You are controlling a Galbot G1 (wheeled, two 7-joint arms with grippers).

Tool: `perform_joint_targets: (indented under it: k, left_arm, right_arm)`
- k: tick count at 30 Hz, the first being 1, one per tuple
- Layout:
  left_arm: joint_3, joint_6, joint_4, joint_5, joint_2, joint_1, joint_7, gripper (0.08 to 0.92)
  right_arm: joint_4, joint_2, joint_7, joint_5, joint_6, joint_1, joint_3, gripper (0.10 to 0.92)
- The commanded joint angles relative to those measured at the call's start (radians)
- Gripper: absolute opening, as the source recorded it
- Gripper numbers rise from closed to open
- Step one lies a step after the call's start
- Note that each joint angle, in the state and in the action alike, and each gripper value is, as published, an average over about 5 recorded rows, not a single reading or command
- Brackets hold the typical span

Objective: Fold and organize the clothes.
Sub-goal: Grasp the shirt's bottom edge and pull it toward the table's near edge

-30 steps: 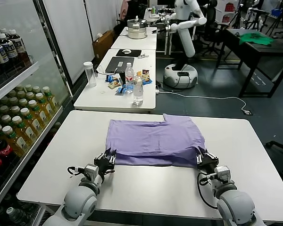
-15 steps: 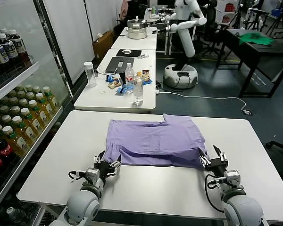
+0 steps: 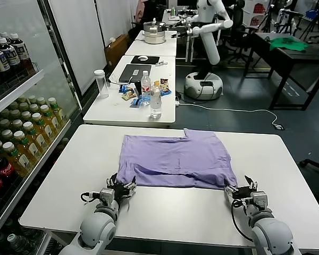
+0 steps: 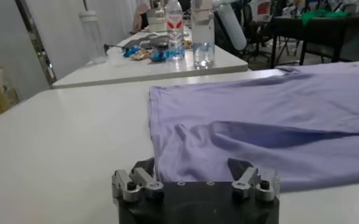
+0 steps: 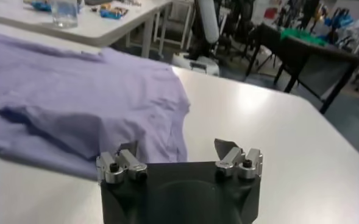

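— Where is the T-shirt (image 3: 174,160) now?

— It lies folded in the middle of the white counter (image 3: 69,170), with its near edge toward the robot.

— And the two arms?

— The left end effector (image 3: 120,187) sits at the near left corner of the shirt, fingers spread, holding nothing. The right end effector (image 3: 243,188) is just beside the near right corner, also spread and empty.

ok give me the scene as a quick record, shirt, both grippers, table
shirt: lavender T-shirt folded over itself, lying flat on the white table
left gripper: left gripper open, at the shirt's near left corner, holding nothing
right gripper: right gripper open, just off the near right corner, holding nothing
fold state: near edge rumpled, one sleeve showing at the far side
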Motion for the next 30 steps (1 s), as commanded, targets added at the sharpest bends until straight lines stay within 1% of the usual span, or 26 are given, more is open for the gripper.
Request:
perform_joint_targets:
  k: [1,12,16,19,22,30]
  left_arm:
    - [-0.002,0.012,0.013,-0.035,-0.010,0.004,-0.014,0.688]
    - [-0.021,-0.012,-0.037,-0.074,0.008,0.044,0.008,0.368]
    - [-0.028,-0.021,-0.058,-0.088,0.021,0.068,0.018,0.255]
    - [-0.035,-0.024,-0.090,-0.099,0.035,0.103,0.026,0.170]
    - [-0.044,-0.026,-0.136,-0.112,0.054,0.152,0.030,0.126]
    - [-0.065,-0.016,-0.308,-0.118,0.105,0.317,0.028,0.123]
  right_arm:
    - [-0.036,0.000,0.002,0.056,-0.035,0.016,-0.022,0.673]
    - [0.025,-0.019,-0.020,0.142,-0.035,-0.060,0.009,0.362]
    - [0.072,-0.023,-0.022,0.163,-0.035,-0.117,0.046,0.241]
    - [0.126,-0.021,-0.023,0.169,-0.035,-0.180,0.085,0.166]
    - [0.199,-0.014,-0.025,0.162,-0.035,-0.271,0.134,0.125]
    - [0.407,0.038,-0.042,0.073,-0.014,-0.558,0.279,0.118]
